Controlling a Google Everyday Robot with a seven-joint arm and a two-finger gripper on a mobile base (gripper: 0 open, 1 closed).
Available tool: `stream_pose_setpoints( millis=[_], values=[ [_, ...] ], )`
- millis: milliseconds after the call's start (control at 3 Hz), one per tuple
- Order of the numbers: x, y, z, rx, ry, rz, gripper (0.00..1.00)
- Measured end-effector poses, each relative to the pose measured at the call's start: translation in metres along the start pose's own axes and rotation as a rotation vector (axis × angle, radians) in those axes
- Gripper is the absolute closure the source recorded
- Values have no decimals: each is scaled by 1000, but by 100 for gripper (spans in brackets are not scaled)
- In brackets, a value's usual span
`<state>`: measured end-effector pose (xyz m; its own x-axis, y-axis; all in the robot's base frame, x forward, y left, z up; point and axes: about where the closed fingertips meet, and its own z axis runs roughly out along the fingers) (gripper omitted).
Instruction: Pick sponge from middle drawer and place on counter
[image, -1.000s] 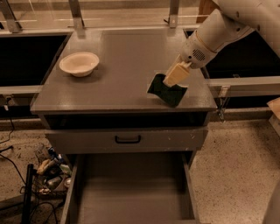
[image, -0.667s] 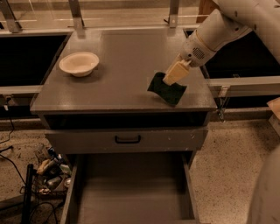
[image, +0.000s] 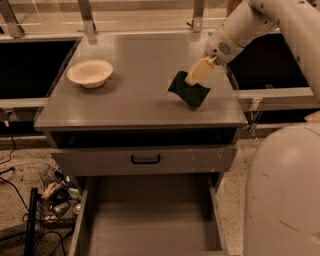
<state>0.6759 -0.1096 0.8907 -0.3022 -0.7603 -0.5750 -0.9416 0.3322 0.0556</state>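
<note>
The sponge (image: 189, 89), dark green face showing, tilts over the right part of the counter (image: 140, 100), its lower edge apparently touching the top. The gripper (image: 193, 79) pinches its upper edge with cream fingers closed on it. A pale bowl (image: 90, 73) sits well apart to the left, and the middle drawer (image: 150, 220) stands open below.

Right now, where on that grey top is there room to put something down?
The widest bare patch of the counter lies between the bowl and the sponge, running to the front edge. The right side is crowded: the gripper holds the sponge there. The open drawer is bare too.
</note>
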Motion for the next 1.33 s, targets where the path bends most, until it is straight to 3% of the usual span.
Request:
stream_pose_setpoints(
  millis=[333,667,1000,1333],
  values=[
    [-1,3,7,-40,-4,-10,100],
    [-5,15,25,-140,-5,-60,100],
    [-4,17,27,-154,-2,-64,83],
    [-4,17,27,-154,-2,-64,59]
  ],
)
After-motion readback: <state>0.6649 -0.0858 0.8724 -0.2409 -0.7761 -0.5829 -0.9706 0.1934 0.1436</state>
